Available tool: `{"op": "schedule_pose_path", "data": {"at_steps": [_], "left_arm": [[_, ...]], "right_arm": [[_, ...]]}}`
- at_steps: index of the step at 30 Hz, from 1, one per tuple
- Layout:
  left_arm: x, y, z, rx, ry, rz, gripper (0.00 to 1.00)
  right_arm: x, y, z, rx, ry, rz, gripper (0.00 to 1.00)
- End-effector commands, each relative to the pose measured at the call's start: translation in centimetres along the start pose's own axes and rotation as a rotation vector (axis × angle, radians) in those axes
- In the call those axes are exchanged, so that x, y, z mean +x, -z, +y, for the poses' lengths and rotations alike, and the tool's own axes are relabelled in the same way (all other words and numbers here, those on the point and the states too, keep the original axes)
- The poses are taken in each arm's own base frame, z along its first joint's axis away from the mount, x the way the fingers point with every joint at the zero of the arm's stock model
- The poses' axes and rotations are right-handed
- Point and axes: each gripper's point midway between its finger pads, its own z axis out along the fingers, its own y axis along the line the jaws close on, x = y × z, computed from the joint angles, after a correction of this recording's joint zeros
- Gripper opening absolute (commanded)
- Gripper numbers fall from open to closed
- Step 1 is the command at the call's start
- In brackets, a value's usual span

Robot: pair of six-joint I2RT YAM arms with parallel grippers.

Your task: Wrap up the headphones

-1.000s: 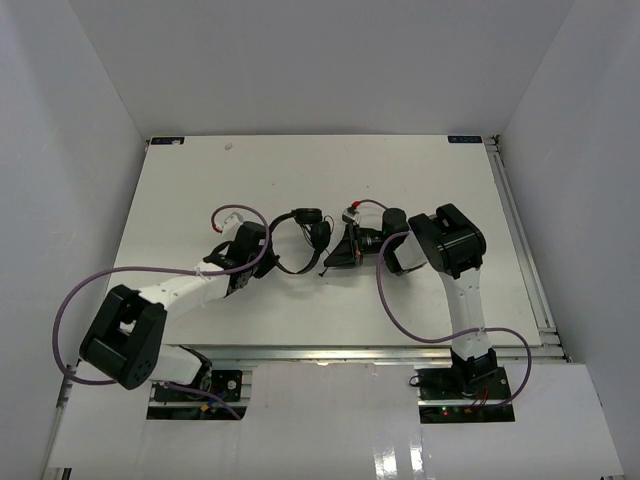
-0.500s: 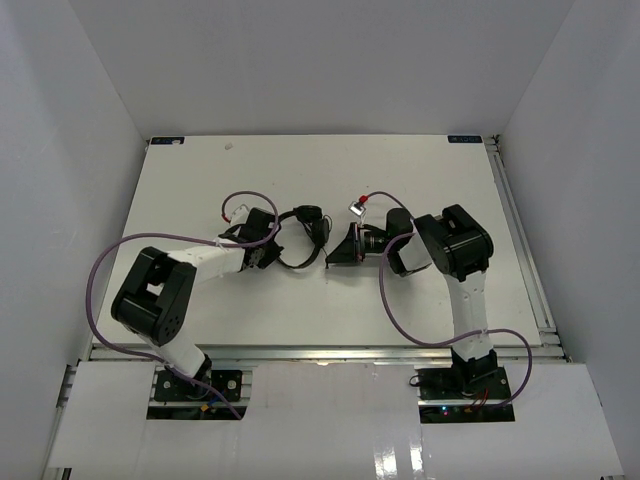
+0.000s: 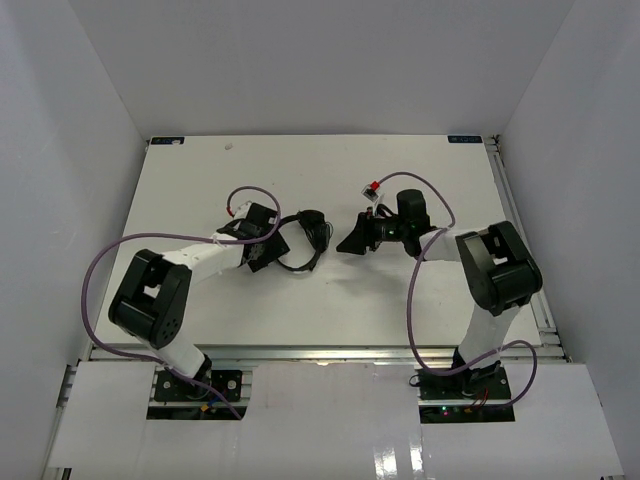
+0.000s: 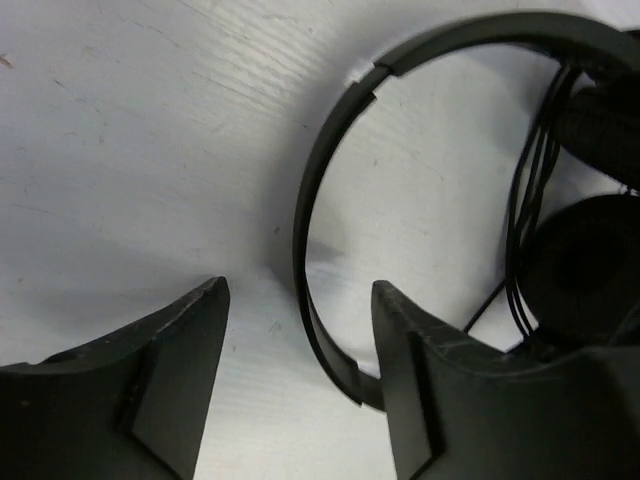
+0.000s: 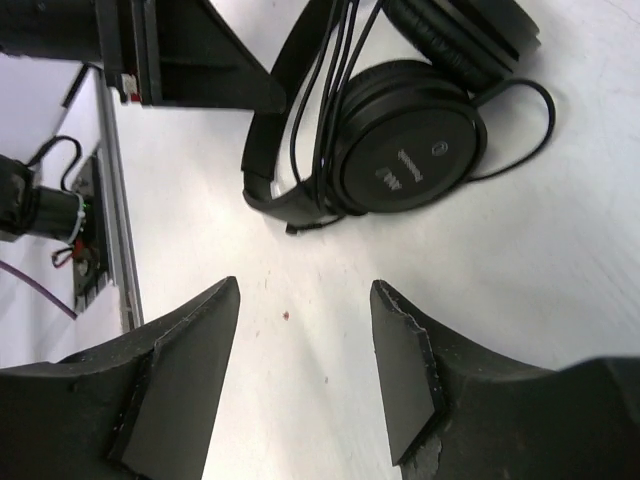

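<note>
The headphones (image 3: 311, 224) were found lying flat on the white table (image 3: 190, 180), near its middle and between the two grippers. In the overhead view the earcups were stacked close together at the far side, and the thin headband curved away from them towards the near edge.

The left gripper (image 3: 268, 250) was held low at the left side of the headphones with its jaws spread wide. In the left wrist view the left gripper (image 4: 297, 290) was seen with nothing clamped. The headband (image 4: 310, 200) was seen passing through the gap, close beside the finger on the right of that view. Whether that finger touched the band could not be told. Several strands of the thin cord (image 4: 528, 200) were seen running side by side across the arch towards the earcups.

The right gripper (image 3: 345, 245) was placed just to the right of the headphones, apart from them. In the right wrist view the right gripper (image 5: 304, 290) was seen spread wide, with only bare table between its fingers. One round earcup (image 5: 405, 160) was seen lying flat beyond the fingertips. A loose loop of cord (image 5: 540, 110) curled out beside it.
</note>
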Motion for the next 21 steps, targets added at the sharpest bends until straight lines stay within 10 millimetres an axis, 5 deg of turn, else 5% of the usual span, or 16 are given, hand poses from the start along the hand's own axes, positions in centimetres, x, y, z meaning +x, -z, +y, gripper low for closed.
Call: {"op": "schedule_pose_path", "data": {"at_steps": [1,6,10,14,18,21], "left_arm": [[-2.9,4.7,-3.6,0.153,-0.056,-0.046,0.81],[-4.7,11.6,-6.0,0.356,-0.194,-0.13,0.93],[-3.2,18.8,-6.7,0.625,-0.398,-0.178,0.98],[-1.5,22.6,-3.7,0.727,-0.504,-0.298,0.98],[-0.6,27.1,-1.2,0.844,-0.541,-0.47,0.98],[-0.3,28.5,-0.3,0.873,-0.524,-0.523,0.98]], "right_arm": [[0.4,3.3,-0.5,0.174,0.213,0.098,0.64],[-3.0,8.8,1.4,0.393,0.537,0.119,0.89],[-5.9,13.3,4.9,0.537,0.656,0.006,0.9],[-5.6,16.6,6.7,0.648,0.622,-0.077,0.9],[-5.4,19.7,5.9,0.814,0.534,-0.12,0.9],[-5.6,21.5,5.8,0.887,0.545,-0.143,0.9]]}}
